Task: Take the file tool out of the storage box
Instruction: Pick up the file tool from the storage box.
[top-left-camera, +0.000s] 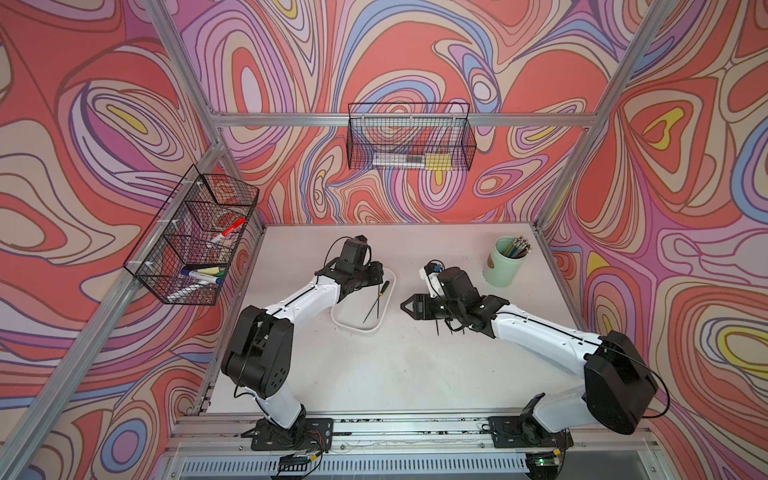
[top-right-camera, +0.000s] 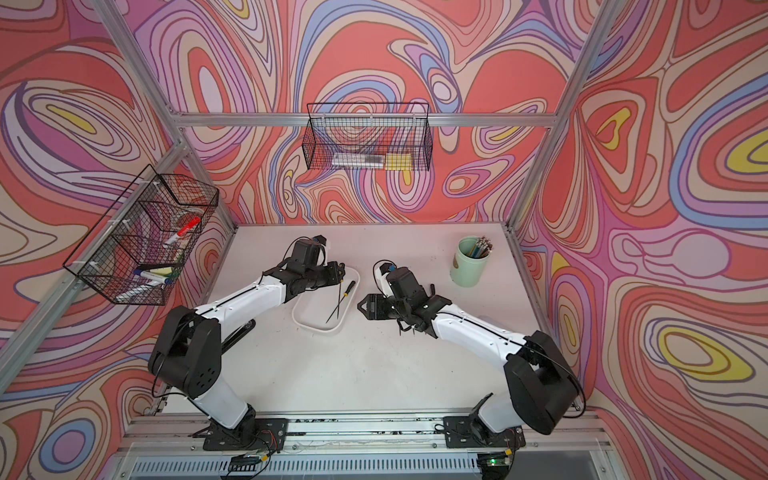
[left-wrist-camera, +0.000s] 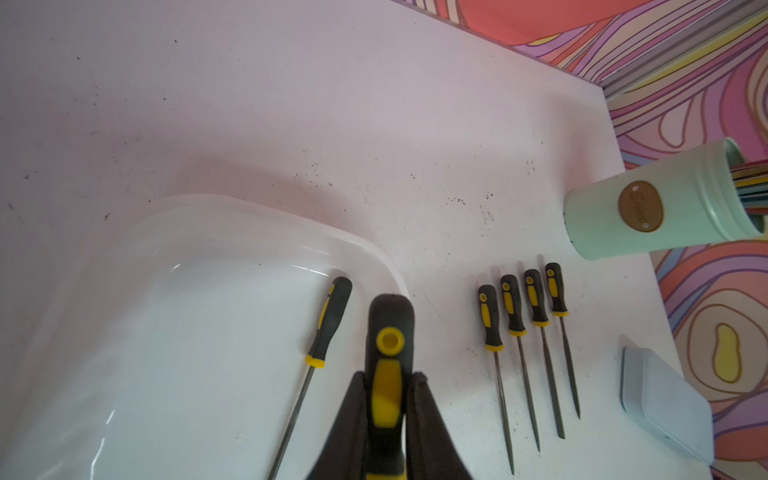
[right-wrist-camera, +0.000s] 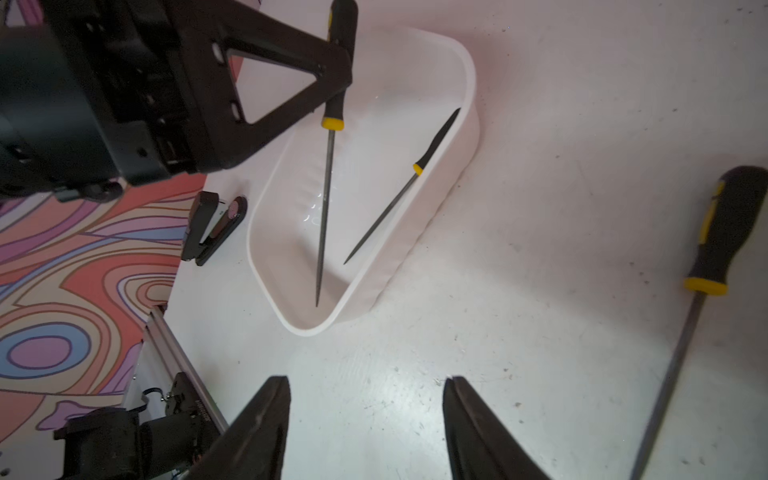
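Note:
The storage box (top-left-camera: 356, 330) is a shallow white tray at mid-table, also in the left wrist view (left-wrist-camera: 249, 208) and the right wrist view (right-wrist-camera: 471, 83). My left gripper (left-wrist-camera: 388, 376) is shut on the black-and-yellow handle of a file tool (left-wrist-camera: 388, 328). That file's shaft (right-wrist-camera: 328, 187) slants down with its tip inside the box. A second file (right-wrist-camera: 436, 141) lies in the box, leaning on its wall. My right gripper (right-wrist-camera: 365, 386) hovers open over bare table to the right of the box, holding nothing.
Several files (left-wrist-camera: 513, 307) lie side by side on the table to the right of the box. A mint-green pencil cup (top-left-camera: 503, 262) stands at the back right. Black wire baskets (top-left-camera: 191, 245) hang on the walls. A stapler (right-wrist-camera: 212, 228) lies left of the box.

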